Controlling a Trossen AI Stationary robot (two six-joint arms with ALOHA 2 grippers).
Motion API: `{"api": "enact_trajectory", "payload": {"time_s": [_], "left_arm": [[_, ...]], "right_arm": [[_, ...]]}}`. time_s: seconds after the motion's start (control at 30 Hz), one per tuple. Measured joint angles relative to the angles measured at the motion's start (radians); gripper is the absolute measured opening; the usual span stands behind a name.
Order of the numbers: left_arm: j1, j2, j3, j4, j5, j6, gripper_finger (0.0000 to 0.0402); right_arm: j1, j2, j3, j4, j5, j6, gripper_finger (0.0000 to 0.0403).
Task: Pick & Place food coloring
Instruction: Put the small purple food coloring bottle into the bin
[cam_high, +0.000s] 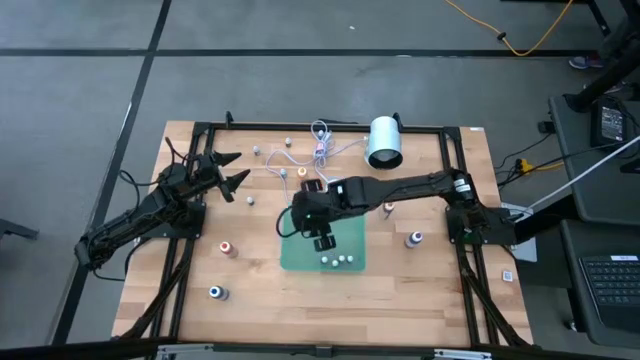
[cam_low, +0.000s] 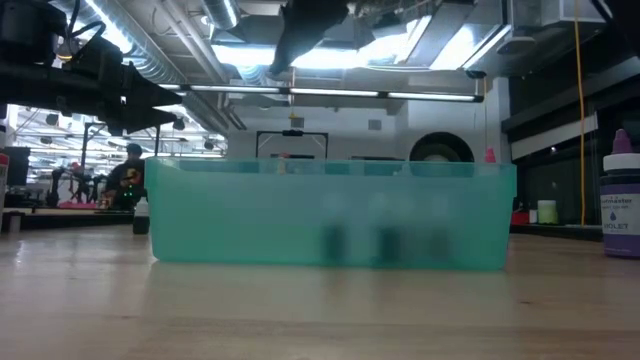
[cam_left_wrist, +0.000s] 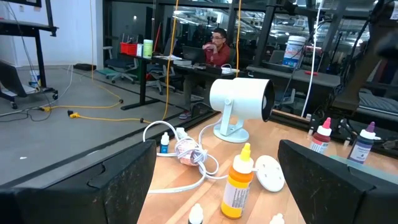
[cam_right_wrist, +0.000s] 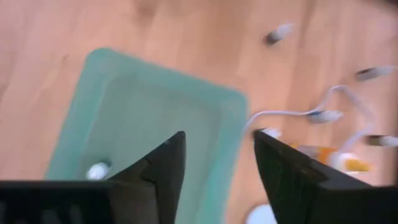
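On the pale wooden table (cam_high: 300, 300), tiny light plastic food coloring bottles (cam_high: 339, 260) stand inside the green tray (cam_high: 295, 257); others scattered. Grip bodies squarely; they'd tip. Right gripper (cam_right_wrist: 216, 163) hovers above, parted, empty; left gripper (cam_high: 228, 170) gapes far-left.

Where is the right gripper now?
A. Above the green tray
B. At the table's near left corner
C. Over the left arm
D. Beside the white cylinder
A: the high view shows the right gripper over the green tray, and its wrist view looks down into it.
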Motion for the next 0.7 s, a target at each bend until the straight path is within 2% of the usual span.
{"api": "enact_trajectory", "payload": {"time_s": [0.2, 0.37, 0.7], "left_arm": [[0.000, 0.000, 0.000, 0.000, 0.000, 0.000, 0.0333], [0.000, 0.000, 0.000, 0.000, 0.000, 0.000, 0.0333], [0.000, 0.000, 0.000, 0.000, 0.000, 0.000, 0.0333]], "right_arm": [[-0.046, 0.000, 0.016, 0.087, 0.019, -0.007, 0.0236], [-0.093, 0.015, -0.025, 0.179, 0.019, -0.004, 0.0239], [-0.174, 0.132, -0.027, 0.219, -0.008, 0.045, 0.0240]]}}
